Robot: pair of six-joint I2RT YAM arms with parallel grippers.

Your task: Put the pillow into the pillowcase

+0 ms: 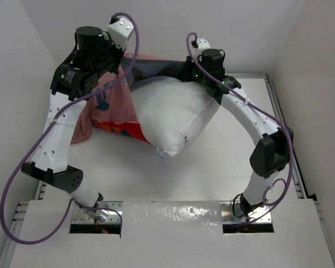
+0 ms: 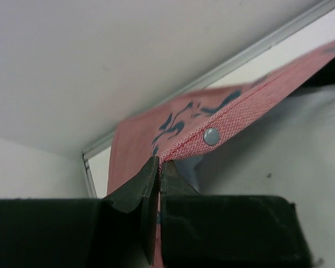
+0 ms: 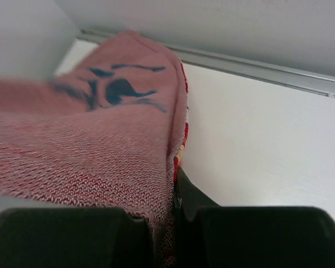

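Left gripper (image 2: 159, 167) clamped on pillowcase (image 2: 240, 111) hem beside the snap (image 2: 211, 135); right gripper (image 3: 174, 204) pinches another stretch of its edge. Pillow (image 1: 170, 114) lies between the arms, far end at the mouth. Advice: hold hems apart, taut and level, then draw over the pillow evenly

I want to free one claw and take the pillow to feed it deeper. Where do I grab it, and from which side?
Probably take the pillow by its pointed near corner. That corner sticks out bare toward the near side, while the far left end is covered by the pillowcase. Come in from the near right, so the push runs toward the cover.
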